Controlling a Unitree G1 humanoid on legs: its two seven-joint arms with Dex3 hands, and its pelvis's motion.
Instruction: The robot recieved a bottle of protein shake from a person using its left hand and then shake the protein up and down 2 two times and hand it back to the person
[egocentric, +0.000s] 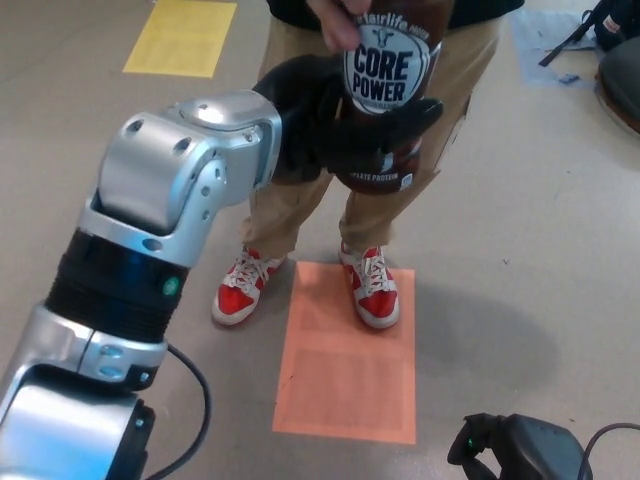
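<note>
Bottle (385, 80) gripped mid-body by left robot hand (345, 130), fingers wrapped round; person's hand (335, 20) on top, likely for handover. Right robot hand partly seen at bottom right.

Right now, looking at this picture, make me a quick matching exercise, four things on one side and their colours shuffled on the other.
Things:
1. floor sheet between the shoes
2. floor sheet at top left
3. left hand
4. person's trousers

Colours:
A. black
B. tan
C. orange
D. yellow

Pairs: 1-C, 2-D, 3-A, 4-B
</note>
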